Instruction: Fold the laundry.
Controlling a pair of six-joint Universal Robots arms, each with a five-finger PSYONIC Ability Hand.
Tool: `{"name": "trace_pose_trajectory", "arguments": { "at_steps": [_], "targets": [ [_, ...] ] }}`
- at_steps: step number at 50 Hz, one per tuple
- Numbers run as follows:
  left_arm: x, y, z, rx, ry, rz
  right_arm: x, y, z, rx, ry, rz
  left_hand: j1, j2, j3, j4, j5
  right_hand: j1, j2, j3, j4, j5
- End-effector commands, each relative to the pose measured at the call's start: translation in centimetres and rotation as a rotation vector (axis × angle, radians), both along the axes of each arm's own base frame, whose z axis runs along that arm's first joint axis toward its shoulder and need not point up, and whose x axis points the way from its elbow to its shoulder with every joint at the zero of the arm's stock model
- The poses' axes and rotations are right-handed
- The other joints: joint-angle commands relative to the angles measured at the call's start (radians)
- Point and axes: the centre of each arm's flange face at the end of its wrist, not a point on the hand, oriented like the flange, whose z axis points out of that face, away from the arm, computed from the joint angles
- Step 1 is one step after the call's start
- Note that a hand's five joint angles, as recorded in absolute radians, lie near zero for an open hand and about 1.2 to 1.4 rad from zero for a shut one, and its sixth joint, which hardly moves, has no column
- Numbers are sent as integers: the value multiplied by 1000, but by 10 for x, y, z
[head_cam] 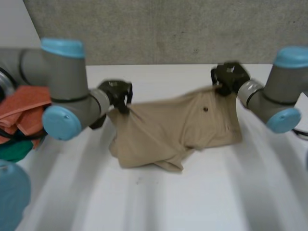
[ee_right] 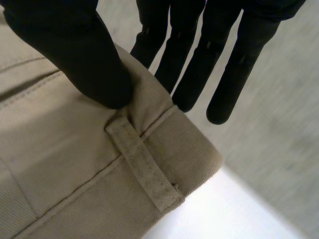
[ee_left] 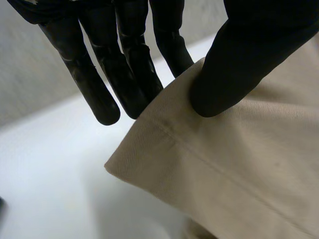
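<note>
**Khaki shorts [head_cam: 178,130] held between both hands over the white table [head_cam: 216,192].**
The left hand [head_cam: 117,94] pinches a hemmed corner of the shorts: in the left wrist view its thumb [ee_left: 234,64] presses the hem [ee_left: 199,159] against the straight fingers [ee_left: 132,74] behind the cloth. The right hand [head_cam: 229,77] clamps the opposite end at the waistband, thumb [ee_right: 75,55] on top and fingers [ee_right: 189,74] behind, just beside a belt loop [ee_right: 144,169]. The cloth sags between the two hands and its lower folds rest on the table near the middle. At the table's left edge lies a heap of orange cloth [head_cam: 26,108] over green cloth [head_cam: 17,150], partly hidden by the left arm [head_cam: 62,96]. A grey wall [head_cam: 168,29] stands behind the table.
</note>
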Motion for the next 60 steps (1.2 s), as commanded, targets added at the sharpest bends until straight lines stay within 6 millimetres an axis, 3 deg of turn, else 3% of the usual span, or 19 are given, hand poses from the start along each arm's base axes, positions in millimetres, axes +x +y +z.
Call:
{"name": "trace_pose_trajectory", "arguments": {
  "at_steps": [1,4,8,13,17,22,24,27,30,33,34,37,38,42,44,48,52,56,60],
  "targets": [
    [17,31,100,-248,55,-21,-14,42,102,-239,3,12,244,203,212,199,241,285,222,212,203,251],
    [30,60,129,-295,37,-41,-23,69,128,-276,59,22,244,203,212,199,241,285,222,212,203,251],
    [46,96,137,-291,-37,-93,-37,101,140,-244,180,38,244,203,212,199,241,285,222,212,203,251],
    [62,130,118,-202,-142,-143,-49,135,129,-106,324,73,244,203,212,199,241,285,222,212,203,251],
    [69,143,88,-61,-217,-170,-52,153,107,20,422,124,244,203,212,199,241,285,222,212,203,251],
    [64,134,53,44,-260,-178,-44,156,74,109,470,183,244,203,212,199,241,285,222,212,203,251],
    [59,118,40,52,-270,-174,-38,150,60,132,474,181,244,203,212,199,241,285,222,212,203,251],
    [48,90,34,2,-252,-156,-26,133,45,116,460,161,244,203,212,199,241,285,222,212,203,251],
    [39,65,44,-94,-219,-131,-15,113,45,46,422,115,244,203,212,199,241,285,222,212,203,251],
    [30,31,80,-294,-140,-56,-3,77,69,-119,313,4,244,203,212,199,241,285,222,212,203,251],
    [28,17,105,-416,-86,-15,2,59,92,-240,221,-61,244,203,212,199,241,285,222,212,203,251],
    [28,-1,147,-625,21,65,3,37,138,-455,40,-150,244,203,212,199,241,285,222,212,203,251],
    [31,-8,171,-740,96,107,2,29,167,-594,-87,-186,244,203,212,199,241,285,222,212,203,251],
    [36,-13,216,-979,276,161,-2,35,223,-887,-360,-178,244,203,212,199,241,285,222,212,203,251],
    [38,-13,224,-1027,322,163,-4,38,232,-963,-402,-161,244,203,212,199,241,285,222,212,203,251],
    [38,-10,224,-1031,358,123,8,44,224,-978,-386,-83,244,203,212,199,241,285,222,212,203,251],
    [39,-7,209,-965,356,96,13,40,196,-857,-327,-73,244,203,212,199,241,285,222,212,203,251],
    [37,-8,180,-874,324,69,13,36,158,-700,-248,-82,244,203,212,199,241,285,222,212,203,251],
    [30,-6,130,-746,258,-6,16,41,109,-542,-158,-71,244,203,212,199,241,285,222,212,203,251]
  ]
}}
